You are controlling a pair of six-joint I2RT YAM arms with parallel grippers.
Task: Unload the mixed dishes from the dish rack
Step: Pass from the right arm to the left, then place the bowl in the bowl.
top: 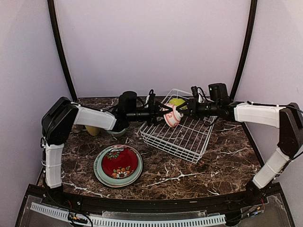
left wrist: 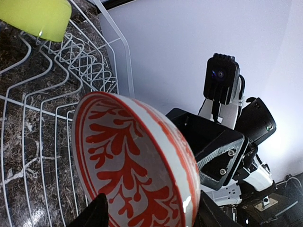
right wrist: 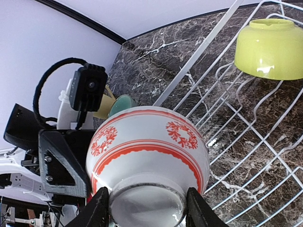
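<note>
A white bowl with red patterns (top: 172, 116) hangs tilted above the left end of the white wire dish rack (top: 182, 139), between both grippers. My right gripper (top: 182, 112) is shut on the bowl's foot ring; in the right wrist view its fingers (right wrist: 99, 208) press both sides of the foot of the bowl (right wrist: 147, 156). My left gripper (top: 162, 114) is open astride the bowl's rim, one finger (left wrist: 97, 210) inside the bowl (left wrist: 128, 165) and one outside. A lime bowl (top: 177, 101) lies in the rack's far corner.
A red floral plate (top: 119, 162) sits stacked on a pale-green plate (top: 102, 172) at the front left. A mint bowl (top: 116, 133) and a beige mug (top: 93, 130) sit under the left arm. Dark posts rise at both back corners.
</note>
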